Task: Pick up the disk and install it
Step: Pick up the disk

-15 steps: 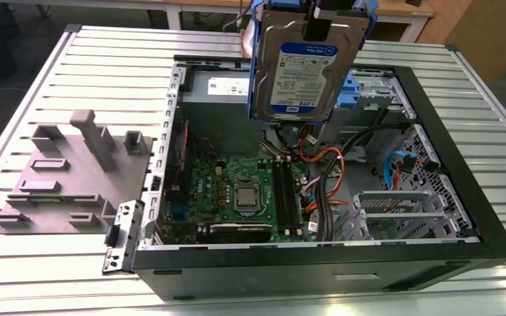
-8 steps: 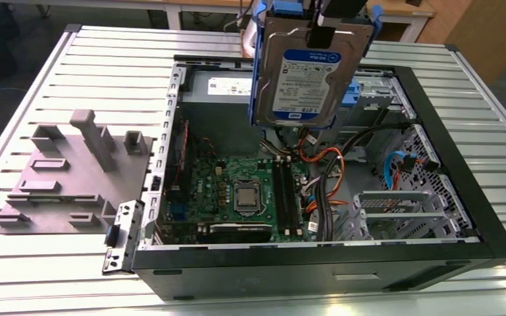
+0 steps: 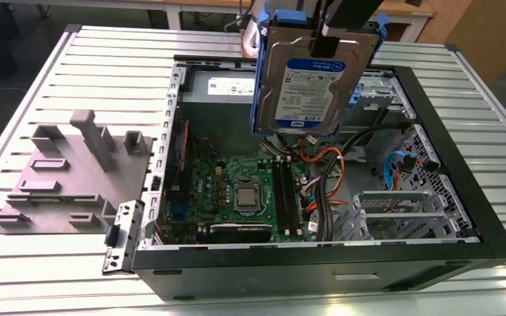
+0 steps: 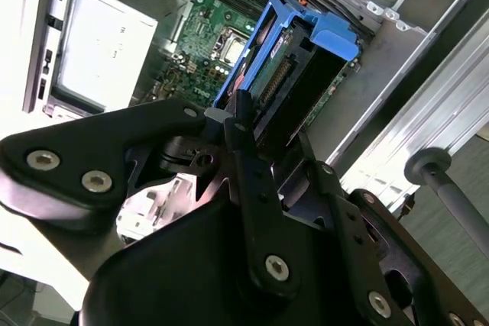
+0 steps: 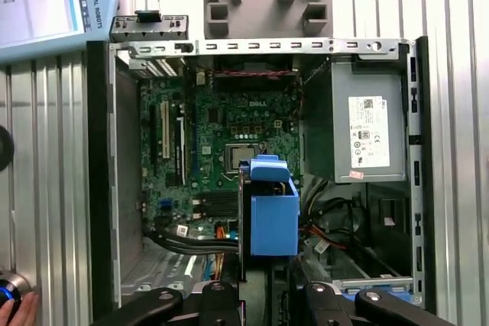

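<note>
Black gripper: jaws clamped on the upper edge of the flat silver-grey hard disk with white-and-blue label and blue plastic side rails. The disk hangs upright from the jaws, in the air, label face towards the exterior view.

Directly below the jaws stands the open black computer case, lying on its side. Beneath the disk's lower edge run orange and black cables. The green motherboard lies flat on the case floor.

Below the jaws, towards the exterior view's left, a grey metal power-supply box with a white sticker sits inside the case. A silver drive cage is in the case at the exterior view's right.

Farthest from the jaws, outside the case, a grey fixture plate with upright blocks rests on the slatted metal worktop.
</note>
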Action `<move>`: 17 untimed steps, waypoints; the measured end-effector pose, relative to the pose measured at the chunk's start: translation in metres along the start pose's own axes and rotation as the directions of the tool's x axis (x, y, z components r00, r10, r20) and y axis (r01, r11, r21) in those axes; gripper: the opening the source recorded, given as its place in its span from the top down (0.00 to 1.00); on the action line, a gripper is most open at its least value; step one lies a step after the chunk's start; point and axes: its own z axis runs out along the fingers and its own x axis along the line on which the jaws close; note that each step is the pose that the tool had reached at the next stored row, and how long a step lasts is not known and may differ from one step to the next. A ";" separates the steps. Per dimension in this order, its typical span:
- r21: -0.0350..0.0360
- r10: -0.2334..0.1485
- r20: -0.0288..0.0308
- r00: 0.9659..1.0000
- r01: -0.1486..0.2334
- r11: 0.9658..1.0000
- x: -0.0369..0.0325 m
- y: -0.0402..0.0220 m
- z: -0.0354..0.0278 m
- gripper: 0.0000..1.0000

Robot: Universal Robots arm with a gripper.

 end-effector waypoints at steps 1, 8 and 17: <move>0.000 0.000 0.000 1.000 0.000 1.000 0.0018 -0.0002 0.0001 0.65; 0.000 0.001 0.000 1.000 -0.001 1.000 0.0161 -0.0014 0.0008 0.65; 0.000 0.002 0.000 1.000 -0.002 1.000 0.0343 -0.0024 0.0017 0.65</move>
